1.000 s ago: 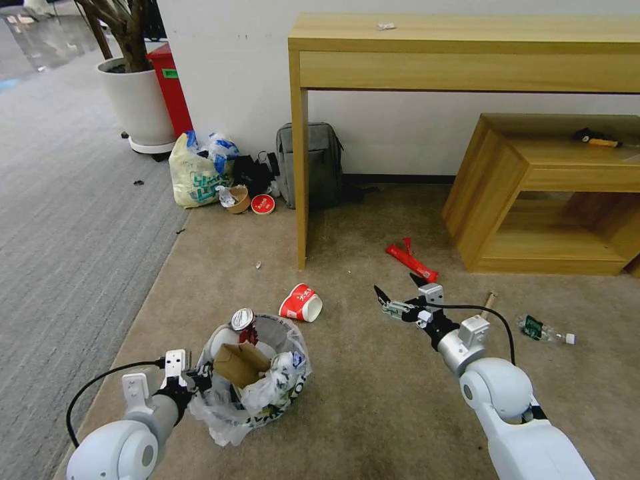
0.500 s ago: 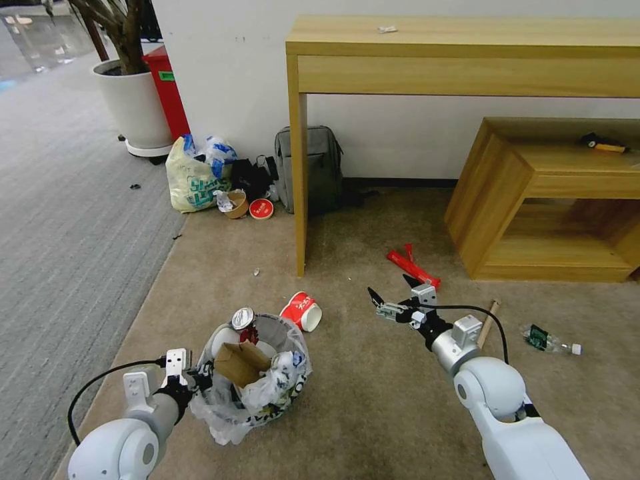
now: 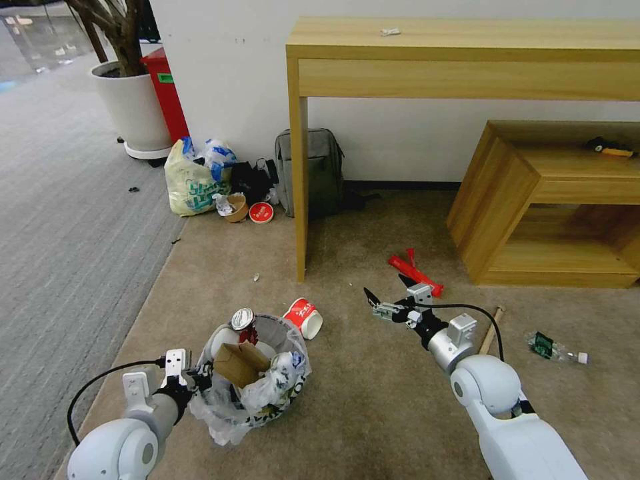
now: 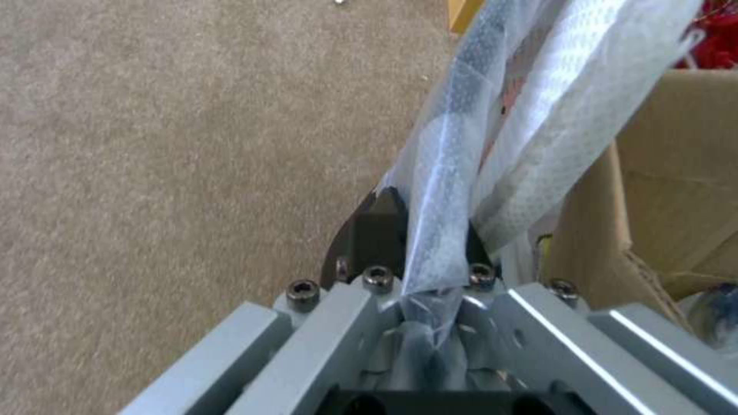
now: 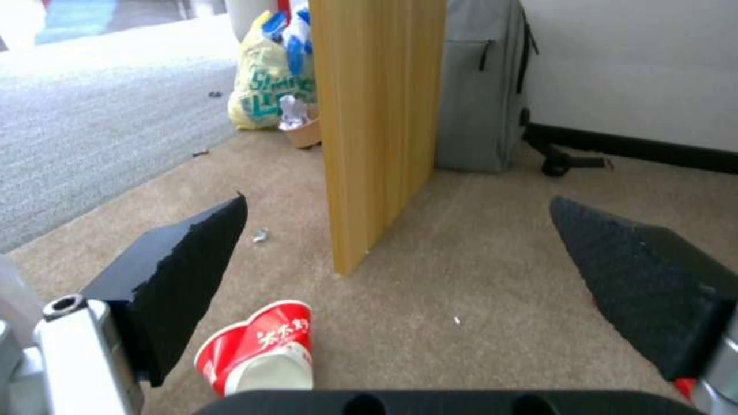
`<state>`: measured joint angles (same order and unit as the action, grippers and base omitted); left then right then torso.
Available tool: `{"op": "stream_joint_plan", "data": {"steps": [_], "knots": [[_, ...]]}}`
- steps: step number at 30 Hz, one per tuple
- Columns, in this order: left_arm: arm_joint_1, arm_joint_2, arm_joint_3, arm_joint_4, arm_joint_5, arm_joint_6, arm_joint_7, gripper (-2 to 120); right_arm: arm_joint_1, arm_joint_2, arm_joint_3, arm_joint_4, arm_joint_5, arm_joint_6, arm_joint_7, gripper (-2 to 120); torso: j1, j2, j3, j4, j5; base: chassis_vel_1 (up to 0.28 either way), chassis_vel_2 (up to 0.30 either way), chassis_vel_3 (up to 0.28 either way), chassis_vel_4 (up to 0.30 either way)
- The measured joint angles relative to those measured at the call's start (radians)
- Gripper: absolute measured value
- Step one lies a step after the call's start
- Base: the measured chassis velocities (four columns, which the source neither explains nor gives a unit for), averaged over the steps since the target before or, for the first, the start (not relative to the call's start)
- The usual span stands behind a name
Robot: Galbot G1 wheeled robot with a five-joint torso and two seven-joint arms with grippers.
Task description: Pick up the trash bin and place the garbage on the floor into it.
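Red paper cup lies on its side, mouth toward the robot; right gripper hovers wide open; left gripper clamps the trash bin's liner bag.

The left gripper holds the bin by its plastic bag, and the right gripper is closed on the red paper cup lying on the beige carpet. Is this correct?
Not quite. The right gripper is open and holds nothing: the right wrist view shows its fingers spread wide, with the red paper cup lying free on the beige carpet. The rest is right: the left gripper is shut on the plastic bag of the bin.
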<state>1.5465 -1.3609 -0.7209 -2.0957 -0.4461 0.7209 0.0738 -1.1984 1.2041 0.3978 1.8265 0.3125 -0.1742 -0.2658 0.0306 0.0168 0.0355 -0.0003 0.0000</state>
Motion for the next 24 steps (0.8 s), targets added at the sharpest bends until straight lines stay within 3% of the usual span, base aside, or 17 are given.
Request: {"op": "stream_joint_plan", "data": {"steps": [17,21,24], "knots": [[-0.001,-0.001,-0.002,0.003,0.0,-0.001,0.001,0,0.012,-0.007,-0.017,-0.021,-0.002,-0.005,-0.013,100,0.0,0.0,0.0,0.0,0.0,-0.057,0.063,0.058,-0.068],[-0.003,0.002,-0.013,0.008,0.0,-0.001,0.002,0,0.026,-0.033,-0.018,-0.06,-0.02,-0.008,-0.05,100,0.0,0.0,0.0,0.0001,0.0,-0.051,0.062,0.049,-0.059],[-0.01,0.011,-0.03,0.017,-0.003,-0.002,0.008,0,0.047,-0.07,-0.026,-0.134,-0.053,0.015,-0.136,100,0.0,0.0,0.0,0.0002,0.0003,0.0,0.0,0.0,0.0]]}}
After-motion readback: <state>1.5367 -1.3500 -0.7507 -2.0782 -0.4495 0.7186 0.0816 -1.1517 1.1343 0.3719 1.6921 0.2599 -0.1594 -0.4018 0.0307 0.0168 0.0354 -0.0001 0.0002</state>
